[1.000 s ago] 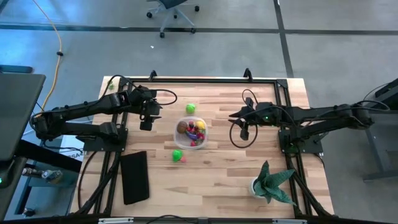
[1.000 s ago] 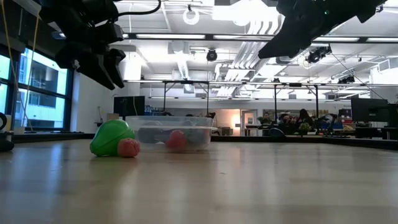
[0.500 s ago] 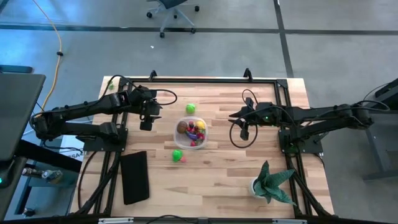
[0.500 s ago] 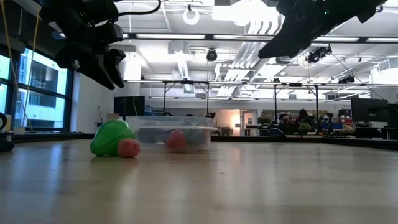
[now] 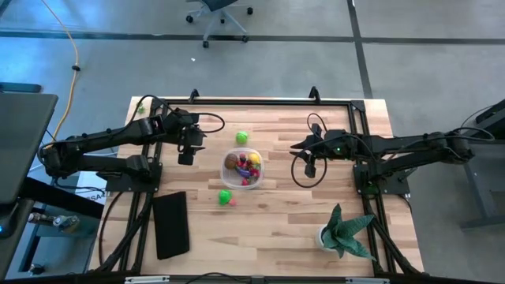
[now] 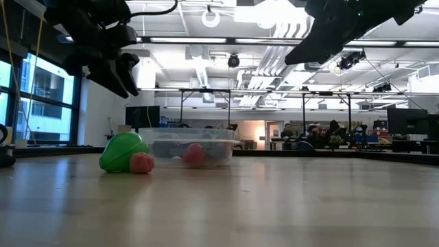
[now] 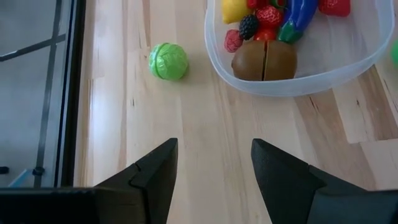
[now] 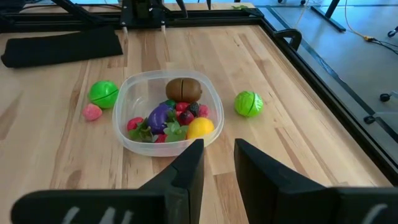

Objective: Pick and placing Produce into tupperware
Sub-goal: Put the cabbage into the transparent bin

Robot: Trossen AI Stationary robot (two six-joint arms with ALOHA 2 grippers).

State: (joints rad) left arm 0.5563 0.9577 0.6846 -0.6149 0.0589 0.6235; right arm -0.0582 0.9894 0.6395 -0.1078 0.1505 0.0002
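Observation:
The clear tupperware [image 5: 243,167] stands mid-table and holds several produce pieces: a brown kiwi [image 7: 264,60], a lemon [image 8: 199,127], a purple eggplant [image 8: 159,116] and red berries. A green cabbage ball [image 7: 168,61] lies on the wood beyond the tub's far side. A green fruit [image 6: 123,152] and a pink one [image 6: 142,162] lie at its near left. My left gripper [image 7: 214,168] hovers open left of the tub, pointing steeply down. My right gripper [image 8: 217,163] hovers right of the tub, its fingers a small gap apart with nothing between them.
A flat black slab [image 5: 170,224] lies near the table's front left. A spiky green potted plant [image 5: 344,233] stands at the front right. A dark frame rail [image 5: 252,101] runs along the far edge. Bare wood lies between the tub and the front edge.

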